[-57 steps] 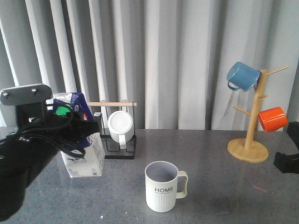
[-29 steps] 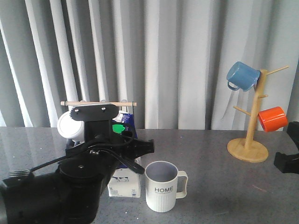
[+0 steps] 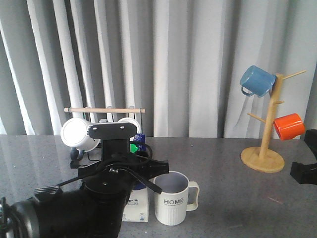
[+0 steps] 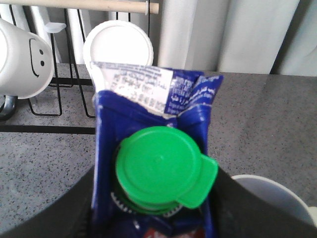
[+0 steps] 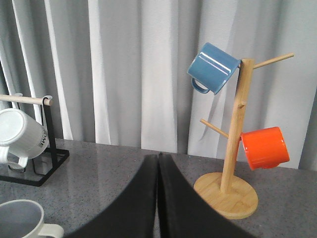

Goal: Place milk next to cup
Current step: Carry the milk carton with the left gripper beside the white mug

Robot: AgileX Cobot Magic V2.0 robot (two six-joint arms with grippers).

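Observation:
The milk (image 4: 148,99), a blue and white carton with a green cap (image 4: 157,168), is held between my left gripper's (image 4: 158,218) dark fingers (image 4: 74,208). In the front view the left gripper (image 3: 130,166) and arm hide most of the carton; its green cap (image 3: 133,148) and white base (image 3: 136,208) show just left of the cup (image 3: 171,198). The cup is an off-white ribbed mug with "HOME" lettering; its rim also shows in the left wrist view (image 4: 267,191) and the right wrist view (image 5: 20,218). My right gripper (image 5: 158,198) is shut and empty at the far right (image 3: 304,171).
A black wire rack with a wooden bar (image 3: 104,110) holds white mugs (image 3: 77,134) behind the carton. A wooden mug tree (image 3: 265,148) at the back right carries a blue mug (image 3: 256,80) and an orange mug (image 3: 289,126). Grey curtains close the back.
My left arm has carried the milk carton rightward from the table's left side to just beside the cup. The right arm has not moved.

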